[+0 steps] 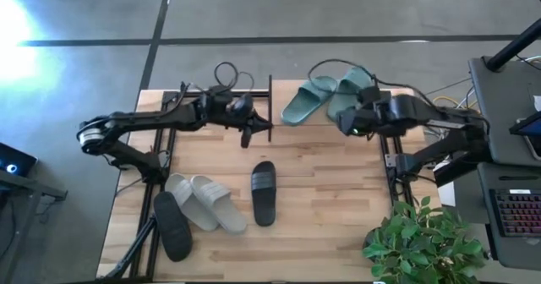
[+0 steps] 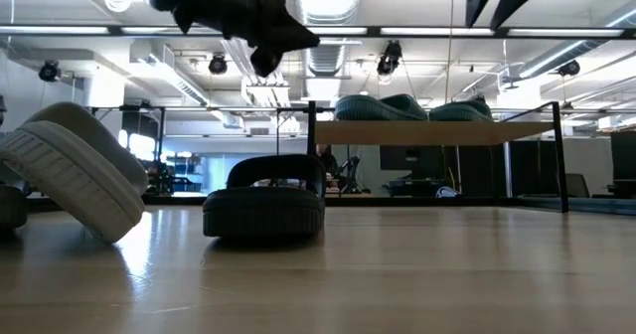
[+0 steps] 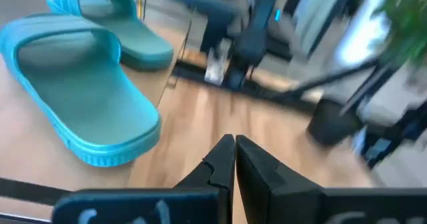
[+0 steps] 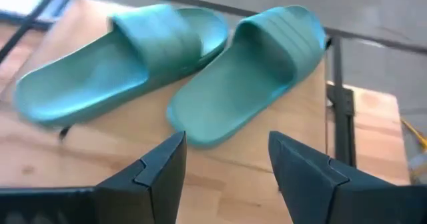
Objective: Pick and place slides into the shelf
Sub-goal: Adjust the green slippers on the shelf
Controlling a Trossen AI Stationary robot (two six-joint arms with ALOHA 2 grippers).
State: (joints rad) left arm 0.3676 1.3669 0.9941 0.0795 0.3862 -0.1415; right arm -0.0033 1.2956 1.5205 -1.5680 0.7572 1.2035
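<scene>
Two teal-green slides (image 1: 308,100) (image 1: 348,90) lie soles down, side by side, on the shelf's light wood top board (image 2: 437,133) at the table's far edge. One black slide (image 1: 264,193) lies sole down mid-table. A light grey pair (image 1: 204,201) and the other black slide (image 1: 172,225) lie near the left front corner. My left gripper (image 1: 254,133) hangs shut in the air beside the shelf's left frame (image 1: 270,106), holding nothing. My right gripper (image 4: 227,151) hovers open just in front of the teal slides (image 4: 253,71), clear of them.
The black shelf frames stand at both ends of the board (image 1: 390,161). A potted plant (image 1: 418,242) sits at the table's right front corner. A keyboard and equipment (image 1: 516,212) lie off the right edge. Cables (image 1: 228,74) trail behind the shelf.
</scene>
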